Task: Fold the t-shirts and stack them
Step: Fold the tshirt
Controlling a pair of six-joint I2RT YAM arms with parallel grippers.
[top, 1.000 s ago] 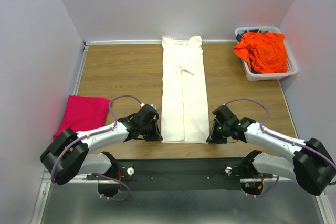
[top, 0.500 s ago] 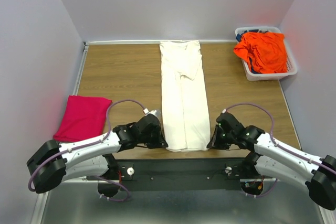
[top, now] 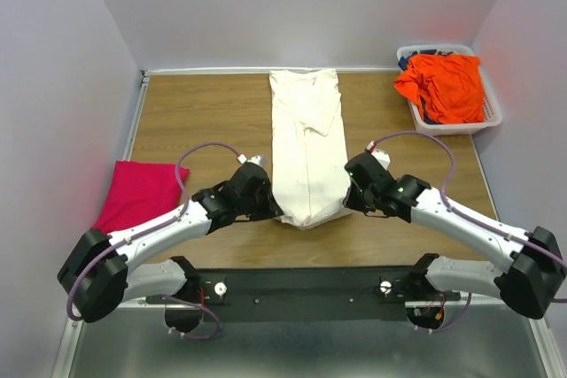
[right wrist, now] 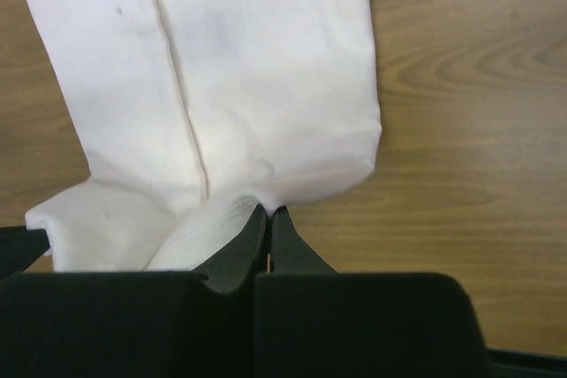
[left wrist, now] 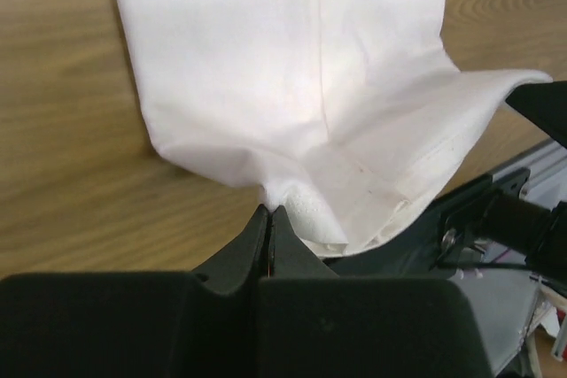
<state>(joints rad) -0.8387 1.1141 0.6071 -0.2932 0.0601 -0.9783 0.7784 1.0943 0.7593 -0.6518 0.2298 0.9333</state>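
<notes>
Left claw (left wrist: 270, 221) and right claw (right wrist: 268, 217) are each clamped on a near hem corner of the long cream-white cloth t-shirt (top: 306, 135), which lies as a strip mid brown wooden worktop (top: 195, 121). Each bite looks thin; a slipped corner would skew the fold. Beyond, a bright orange t-shirt (top: 447, 86) fills the white lattice basket (top: 493, 114).

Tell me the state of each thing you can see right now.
cream-white t-shirt: folded lengthwise, near end pinched up.
magenta-pink t-shirt: folded, lying apart.
orange t-shirt: crumpled in basket.
left gripper: jaws shut on cream-white t-shirt.
right gripper: jaws shut on cream-white t-shirt.
</notes>
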